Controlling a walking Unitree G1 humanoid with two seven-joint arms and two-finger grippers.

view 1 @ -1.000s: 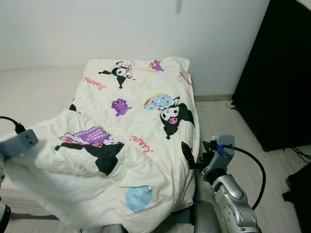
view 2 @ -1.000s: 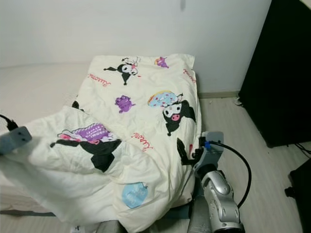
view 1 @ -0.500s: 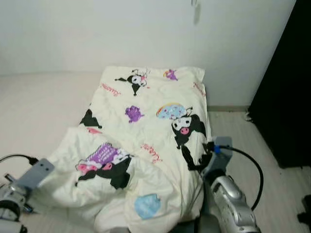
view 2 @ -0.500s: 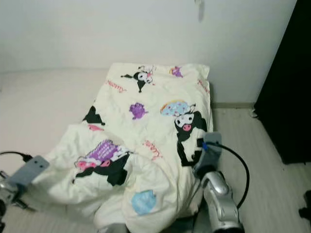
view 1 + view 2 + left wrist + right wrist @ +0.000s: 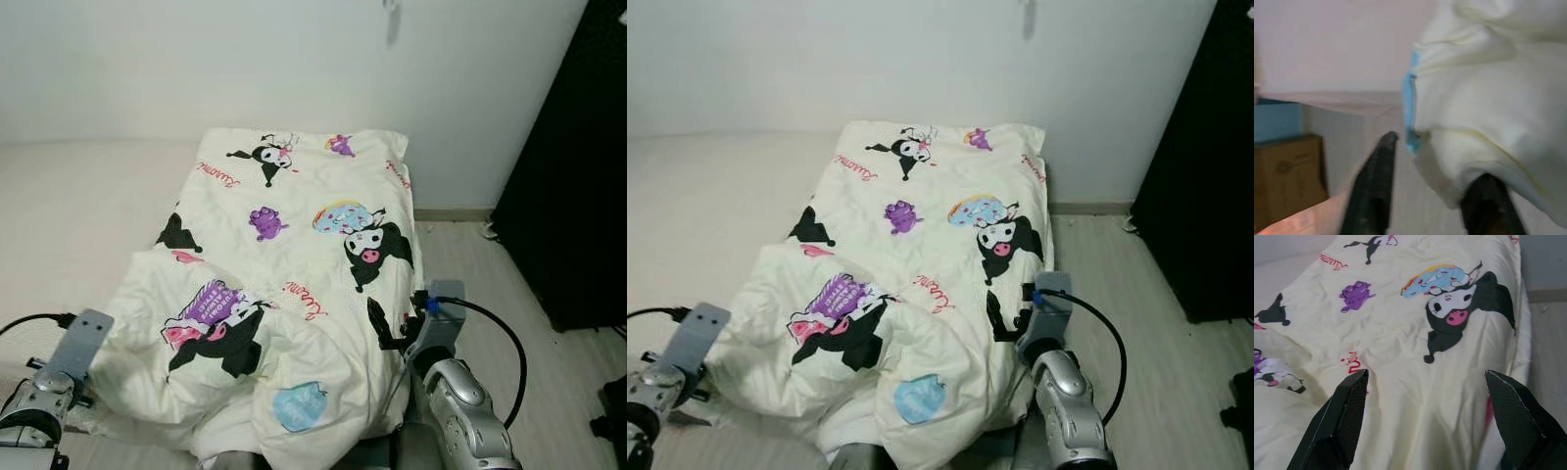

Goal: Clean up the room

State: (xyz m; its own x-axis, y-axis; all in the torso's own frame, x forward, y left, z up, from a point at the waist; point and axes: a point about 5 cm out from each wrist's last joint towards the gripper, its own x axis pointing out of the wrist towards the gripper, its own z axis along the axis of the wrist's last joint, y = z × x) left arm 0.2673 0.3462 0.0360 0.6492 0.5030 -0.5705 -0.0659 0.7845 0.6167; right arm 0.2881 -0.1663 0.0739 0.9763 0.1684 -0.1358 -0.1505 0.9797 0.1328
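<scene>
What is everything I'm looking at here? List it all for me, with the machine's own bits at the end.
quilt: one, cream with black, purple and blue cartoon prints, spread over the bed, its near end bunched up
bed: one, off-white, along the wall, bare to the left of the quilt
wall: white, behind the bed
floor: pale wood, right of the bed
cabinet: one, black, at the right edge
cardboard box: one, brown, low down in the left wrist view
left gripper: black jaws open, at the quilt's near left edge
right gripper: black jaws open, over the quilt's right side
</scene>
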